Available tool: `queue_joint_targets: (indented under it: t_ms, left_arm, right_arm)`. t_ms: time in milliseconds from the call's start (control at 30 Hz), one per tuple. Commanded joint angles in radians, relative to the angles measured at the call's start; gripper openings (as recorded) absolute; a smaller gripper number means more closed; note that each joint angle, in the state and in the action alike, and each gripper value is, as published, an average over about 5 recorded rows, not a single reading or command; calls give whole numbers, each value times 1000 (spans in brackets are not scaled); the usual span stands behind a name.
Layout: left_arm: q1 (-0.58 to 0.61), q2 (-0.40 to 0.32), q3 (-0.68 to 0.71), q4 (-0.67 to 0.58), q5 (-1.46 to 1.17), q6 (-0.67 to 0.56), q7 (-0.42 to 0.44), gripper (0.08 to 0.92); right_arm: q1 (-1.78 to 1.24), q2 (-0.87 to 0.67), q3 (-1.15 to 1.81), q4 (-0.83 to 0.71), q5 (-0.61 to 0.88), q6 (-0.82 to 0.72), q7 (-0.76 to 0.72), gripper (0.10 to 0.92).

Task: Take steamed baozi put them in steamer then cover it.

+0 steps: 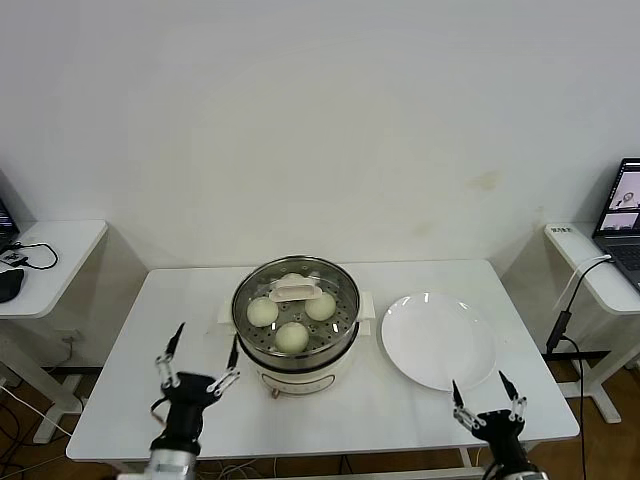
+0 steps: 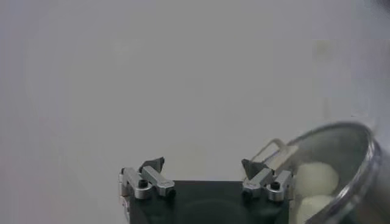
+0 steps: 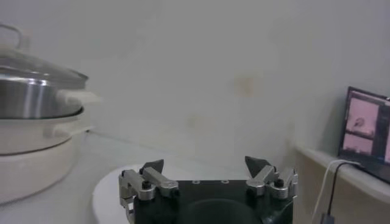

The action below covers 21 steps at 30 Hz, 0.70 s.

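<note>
A: Looking down, we see the steamer [image 1: 296,330] mid-surface [image 1: 130,400], with the cover [image 1: 296,300] already on it and three baozi [image 1: 292,337] visible through the glass. A fourth may sit under the cream handle [image 1: 297,290]; we cannot tell.

B: And our tools?

A: The left tool [image 1: 197,366] hangs near the front edge, just left of the steamer, its fingers spread wide and empty. The right tool [image 1: 487,404] hangs at the front right, below the plate [image 1: 438,340], also apart and holding nothing.

B: If we had to handle the cover again, how would it behave?

A: We judge it rigid, fairly heavy for its size, and breakable, with slick glass and a smooth metal rim. The oblong handle at its centre is the only sensible place to pinch, across its narrow side.

B: The baozi?

A: Soft and light, we think; they would dent under a hard squeeze, so a gentle grip around the widest part suits them.

B: Anything in the way?

A: The plate lies bare just right of the steamer, apart from it. Side desks stand off each flank, with a laptop [image 1: 625,215] and cables [image 1: 565,310] on the right, well clear of us.
</note>
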Motion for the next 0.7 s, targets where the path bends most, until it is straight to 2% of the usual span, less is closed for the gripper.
queue_joint_targets:
  t_ms: [33, 433, 700]
  left_arm:
    - [196, 16, -96, 4, -417, -96, -53, 823]
    - [233, 19, -137, 19, -358, -61, 54, 823]
    - [236, 9, -136, 17, -328, -69, 54, 823]
  right_arm:
    - [-94, -38, -22, -4, 17, -26, -32, 823]
    - [-118, -2, -81, 65, -2, -72, -34, 823]
    - [-132, 6, -93, 109, -8, -110, -17, 823]
